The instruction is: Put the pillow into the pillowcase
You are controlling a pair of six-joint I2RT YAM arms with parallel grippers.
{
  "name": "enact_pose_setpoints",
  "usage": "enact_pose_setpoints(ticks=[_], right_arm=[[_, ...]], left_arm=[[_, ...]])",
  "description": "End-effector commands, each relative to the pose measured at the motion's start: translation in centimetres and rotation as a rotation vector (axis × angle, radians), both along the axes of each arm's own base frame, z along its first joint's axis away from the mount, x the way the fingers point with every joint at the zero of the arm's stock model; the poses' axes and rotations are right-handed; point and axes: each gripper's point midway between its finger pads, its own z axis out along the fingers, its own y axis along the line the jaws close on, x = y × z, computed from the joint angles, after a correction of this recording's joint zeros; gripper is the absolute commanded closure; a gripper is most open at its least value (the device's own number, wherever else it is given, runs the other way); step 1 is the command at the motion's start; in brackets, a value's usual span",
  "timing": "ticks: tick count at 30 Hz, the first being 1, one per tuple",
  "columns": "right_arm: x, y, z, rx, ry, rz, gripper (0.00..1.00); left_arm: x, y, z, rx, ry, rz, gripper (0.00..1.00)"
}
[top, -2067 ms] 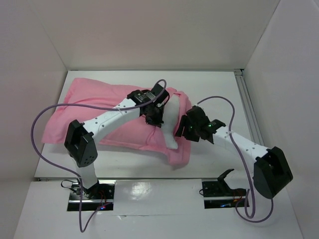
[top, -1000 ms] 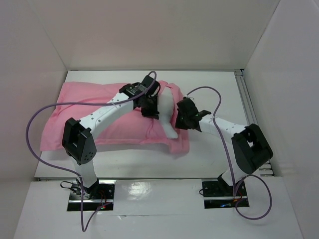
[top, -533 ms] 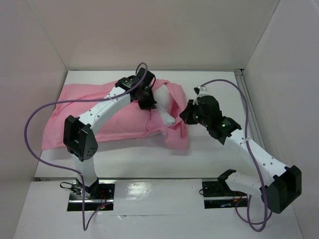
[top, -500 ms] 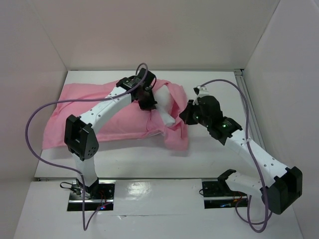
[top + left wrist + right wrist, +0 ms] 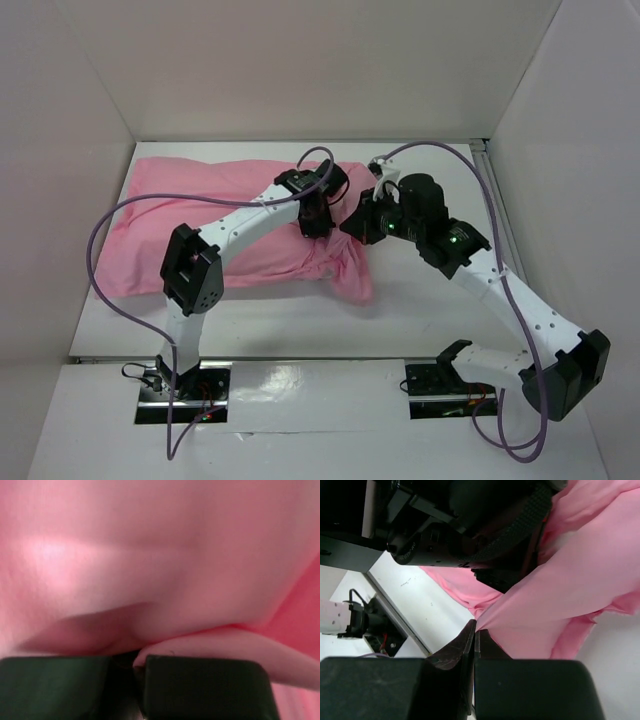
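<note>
Across the left half and centre of the worktop (image 5: 300, 330), the pillowcase (image 5: 170, 215) is laid with its long axis running side to side, roughly parallel to the worktop's far edge. One end is pointed at the worktop's left side. The other, loose end is bunched at the centre and trails toward the near edge. The pink fabric is plumped out along its length; the pillow is mostly covered by it.

The left arm (image 5: 250, 218) is stretched over the pillowcase from the worktop's near edge, so a strip of fabric is hidden from above. The left fingers (image 5: 155, 675) are pressed together on a fold of the pink fabric. The right fingers (image 5: 472, 642) are closed on an edge of the same fabric at the worktop's centre, just beside the left ones. From the right wrist, much of the fabric is blocked by the left arm's black wrist housing (image 5: 470, 525). The right arm (image 5: 500, 290) is extended in from the worktop's near right corner.
</note>
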Motion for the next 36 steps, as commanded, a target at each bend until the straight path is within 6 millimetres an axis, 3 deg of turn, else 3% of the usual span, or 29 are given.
enact_pose_setpoints(ticks=[1,2,3,5,6,9,13,15,19,24,29,33,36], right_arm=[[-2.0,2.5,6.8,0.130,-0.142,0.158,1.00],[-1.9,2.3,5.7,0.109,-0.127,0.151,1.00],[-1.9,2.1,3.2,0.074,-0.077,0.139,1.00],[-1.7,1.4,-0.4,0.018,-0.013,0.101,1.00],[-2.2,1.0,-3.9,-0.021,0.057,0.089,1.00],[-2.8,0.5,-7.6,-0.048,0.132,0.068,1.00],[-2.6,0.3,-8.4,-0.052,0.139,0.045,1.00],[-2.1,0.3,-7.9,-0.056,0.122,0.038,1.00],[-1.6,0.7,-6.5,-0.040,0.098,0.039,1.00],[-0.9,0.8,-5.3,-0.035,0.076,0.022,1.00],[-0.5,1.1,-2.7,-0.001,0.026,0.023,1.00],[-1.0,0.2,-2.1,-0.017,0.016,-0.012,1.00],[-1.4,-0.9,-4.4,-0.066,0.060,-0.044,1.00]], left_arm=[[2.9,0.7,-2.7,0.055,-0.049,0.079,1.00],[2.8,0.2,-1.6,0.022,-0.057,0.072,1.00],[2.7,0.1,-1.1,0.014,-0.060,0.049,1.00],[2.6,-0.1,2.0,-0.050,-0.093,0.023,1.00],[2.4,-0.1,3.1,-0.060,-0.109,-0.009,1.00],[1.0,-0.5,7.5,-0.158,-0.142,-0.108,1.00],[-1.8,-0.4,10.5,-0.232,-0.154,-0.220,0.97],[-3.1,-0.3,12.3,-0.274,-0.171,-0.266,0.85],[-4.2,-0.1,13.7,-0.293,-0.199,-0.342,0.62],[-4.3,0.7,13.7,-0.255,-0.210,-0.355,0.35],[-2.5,-0.9,13.2,-0.251,-0.214,-0.383,0.33],[-1.7,-2.4,12.2,-0.247,-0.196,-0.406,0.34],[-1.4,-3.8,12.5,-0.277,-0.205,-0.432,0.34]])
